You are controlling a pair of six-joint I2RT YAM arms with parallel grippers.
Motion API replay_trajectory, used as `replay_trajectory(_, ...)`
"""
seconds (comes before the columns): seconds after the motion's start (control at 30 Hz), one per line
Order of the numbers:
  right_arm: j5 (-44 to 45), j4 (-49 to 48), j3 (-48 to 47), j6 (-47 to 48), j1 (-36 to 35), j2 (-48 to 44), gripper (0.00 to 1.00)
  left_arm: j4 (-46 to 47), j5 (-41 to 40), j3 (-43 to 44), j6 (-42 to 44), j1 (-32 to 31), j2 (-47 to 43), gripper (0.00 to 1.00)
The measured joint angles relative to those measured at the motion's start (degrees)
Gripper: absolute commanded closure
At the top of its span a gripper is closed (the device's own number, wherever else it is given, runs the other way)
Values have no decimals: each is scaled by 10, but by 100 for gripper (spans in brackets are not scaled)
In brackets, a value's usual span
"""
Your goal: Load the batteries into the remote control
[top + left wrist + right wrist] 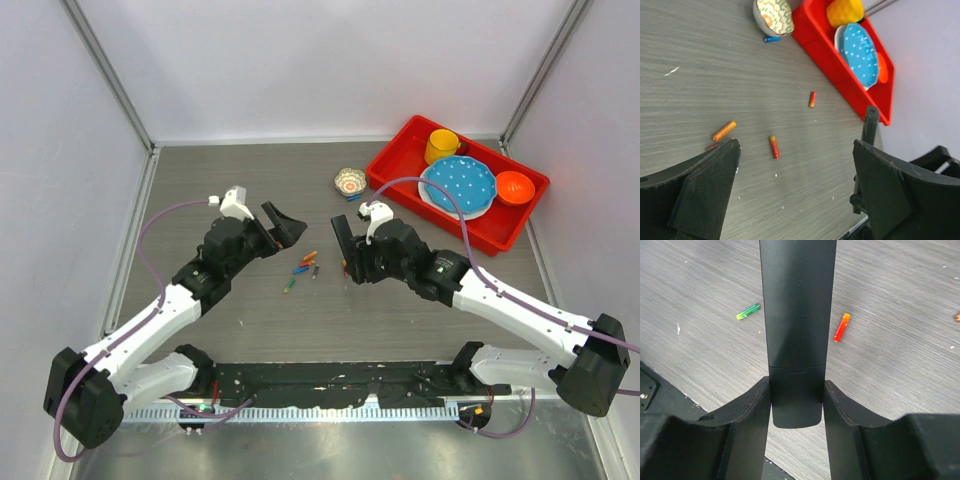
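Note:
My right gripper is shut on the lower end of the remote control, a slim black bar held off the table; in the right wrist view the remote control runs up from between my fingers. Loose batteries lie on the table between the two grippers. The right wrist view shows a green battery and a red-orange one under the remote. My left gripper is open and empty above the table. Its view shows an orange battery, red ones and a blue one.
A small patterned bowl stands behind the batteries, also in the left wrist view. A red tray at the back right holds a yellow cup, a blue dotted plate and an orange bowl. White walls enclose the table.

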State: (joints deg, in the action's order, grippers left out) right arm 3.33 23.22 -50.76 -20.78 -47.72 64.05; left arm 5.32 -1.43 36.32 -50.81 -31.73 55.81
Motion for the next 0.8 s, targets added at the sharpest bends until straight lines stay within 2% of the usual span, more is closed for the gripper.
replay_trajectory(0.13, 68, 19, -16, 1, -33, 7, 99, -34, -29, 22, -20, -26, 23, 0)
replay_trajectory(0.27, 112, 23, -27, 2, -68, 15, 99, 21, -31, -51, -65, -33, -14, 0)
replay_trajectory(0.47, 128, 25, -40, 14, -105, 26, 99, 77, -11, -60, -75, -50, -13, 0)
replay_trajectory(0.8, 94, 16, -49, 15, -114, 41, 99, 134, -7, -40, -31, -137, 14, 18)
